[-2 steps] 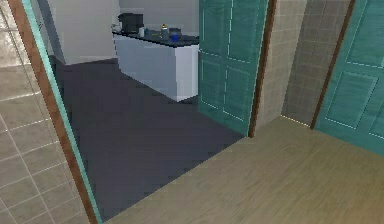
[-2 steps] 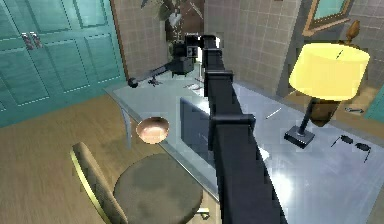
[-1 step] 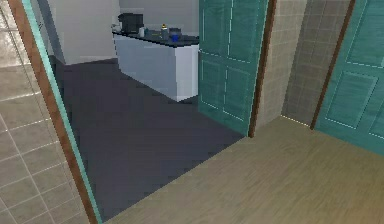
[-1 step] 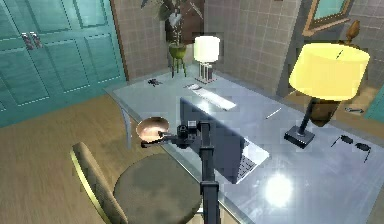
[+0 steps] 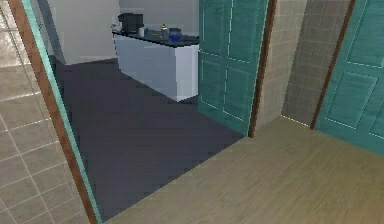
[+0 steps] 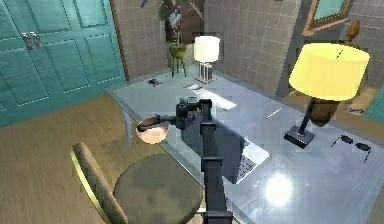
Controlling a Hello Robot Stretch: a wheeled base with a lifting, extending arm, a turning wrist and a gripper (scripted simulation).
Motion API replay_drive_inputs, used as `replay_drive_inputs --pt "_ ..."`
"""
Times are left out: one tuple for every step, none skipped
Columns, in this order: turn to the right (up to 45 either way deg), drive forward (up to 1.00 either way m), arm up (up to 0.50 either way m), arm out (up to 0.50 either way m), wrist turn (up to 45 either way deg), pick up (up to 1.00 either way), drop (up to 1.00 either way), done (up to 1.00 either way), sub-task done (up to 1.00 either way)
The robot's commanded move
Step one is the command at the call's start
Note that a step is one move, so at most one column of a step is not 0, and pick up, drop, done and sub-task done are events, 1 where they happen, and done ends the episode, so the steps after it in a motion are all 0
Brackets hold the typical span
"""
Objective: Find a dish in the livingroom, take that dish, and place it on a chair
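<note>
Chair sits at 6 o'clock from dish. Treat dish as prob. light, rigid, slick, breakable; take hold at rim. Gripper finger pos.: cannot tell.

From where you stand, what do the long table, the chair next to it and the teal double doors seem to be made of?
Table: likely glass or polished stone, glossy; a bright light spot mirrors on its grey-blue top.
Chair: gold, brass-like trim, shiny, around a beige padded back; dull olive seat, perhaps fabric.
Double doors: probably painted wood, teal, panelled, with little shine.
</note>
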Motion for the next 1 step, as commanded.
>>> replay_drive_inputs --pt "0.0 0.00 -0.10 0.00 0.0 0.00 0.00 0.00 0.00"
